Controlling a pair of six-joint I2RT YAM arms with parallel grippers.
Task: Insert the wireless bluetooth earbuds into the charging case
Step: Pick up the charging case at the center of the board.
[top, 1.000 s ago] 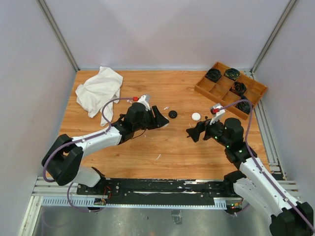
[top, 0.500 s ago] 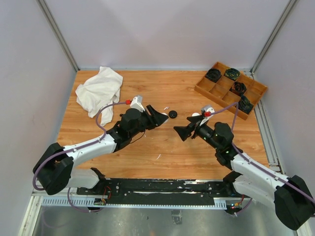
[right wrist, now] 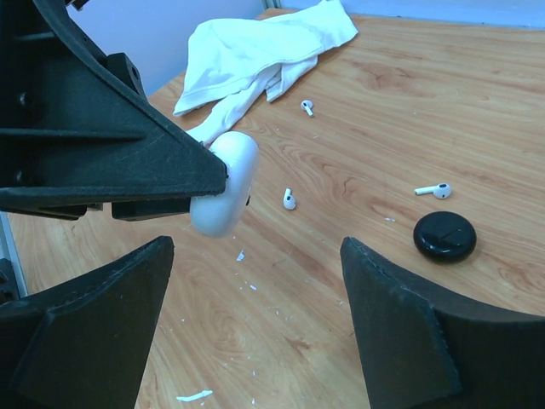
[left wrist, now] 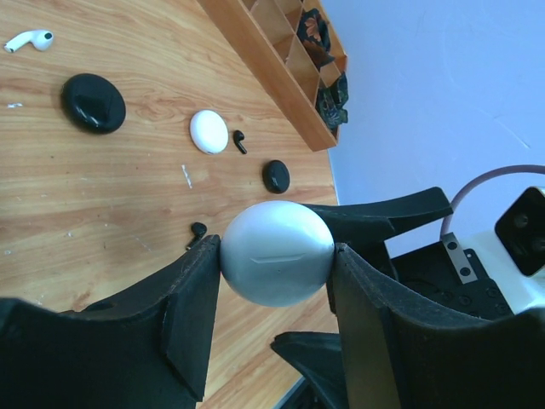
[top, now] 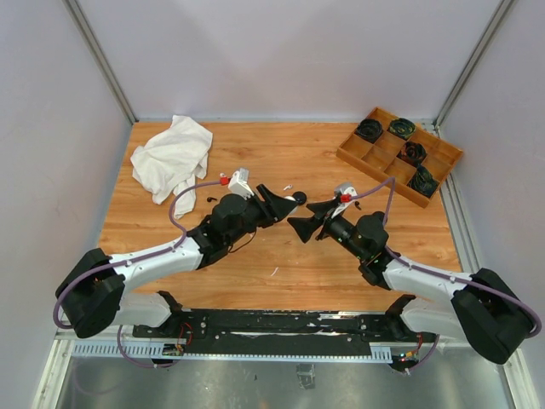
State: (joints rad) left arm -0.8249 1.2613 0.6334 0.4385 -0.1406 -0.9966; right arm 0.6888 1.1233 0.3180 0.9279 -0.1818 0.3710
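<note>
Above the black base rail (top: 281, 324), my arms are white links (top: 157, 251) with black joints (top: 85, 294), a purple cable (top: 173, 213) looping along each. Farthest from that rail, my left gripper (top: 288, 204) and right gripper (top: 304, 218) carry broad matte-black wedge fingers (left wrist: 183, 319), each with a white, red-tipped mount (top: 238, 177) just behind.

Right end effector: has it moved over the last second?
Yes. The right end effector has swung left, away from the wooden tray, toward the left end effector holding the white charging case.
</note>
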